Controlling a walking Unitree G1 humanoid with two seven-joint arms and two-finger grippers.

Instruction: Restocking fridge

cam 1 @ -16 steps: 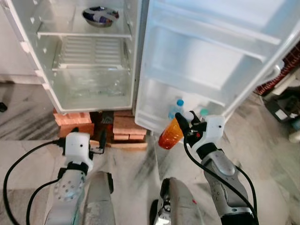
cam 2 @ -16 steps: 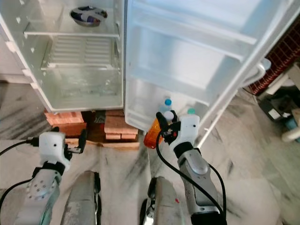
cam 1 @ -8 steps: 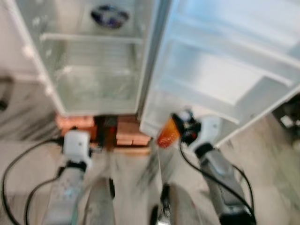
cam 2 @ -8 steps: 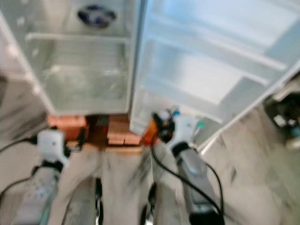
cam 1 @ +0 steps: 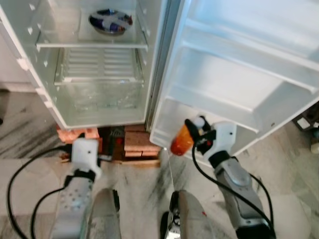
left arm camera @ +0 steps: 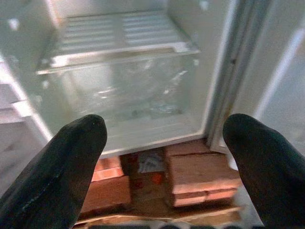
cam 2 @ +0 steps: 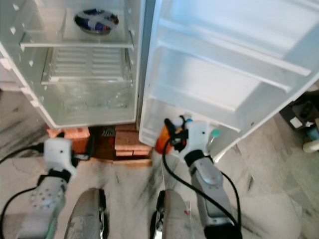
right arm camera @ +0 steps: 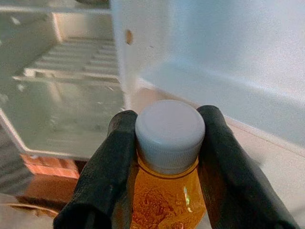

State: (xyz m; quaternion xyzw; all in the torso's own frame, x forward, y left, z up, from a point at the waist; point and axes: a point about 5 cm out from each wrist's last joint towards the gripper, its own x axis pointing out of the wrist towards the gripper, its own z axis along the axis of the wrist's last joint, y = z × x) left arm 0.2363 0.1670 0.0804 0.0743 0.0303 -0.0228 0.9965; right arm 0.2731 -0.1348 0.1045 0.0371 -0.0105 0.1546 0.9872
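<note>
An orange bottle (cam 1: 180, 141) with a white cap (right arm camera: 170, 132) is held in my right gripper (right arm camera: 167, 115), which is shut on its neck. The bottle hangs low in front of the open fridge door, just before the door's lowest bin (cam 1: 162, 135). A teal bottle cap (cam 2: 215, 133) peeks out of that bin behind my wrist. My left gripper (left arm camera: 164, 126) is open with nothing between its fingers. It is held low in front of the fridge body, facing the clear bottom drawer (left arm camera: 124, 93).
The fridge stands on red bricks (cam 1: 142, 143). A metal bowl (cam 1: 110, 21) sits on an upper glass shelf. The door's upper shelves (cam 1: 239, 64) hold nothing. Clutter lies on the marble floor at far right (cam 1: 304, 122).
The whole view has shifted and the fridge looks nearer, so the camera moved. The bottle stays in my right gripper and now sits closer to the door's lowest bin.
</note>
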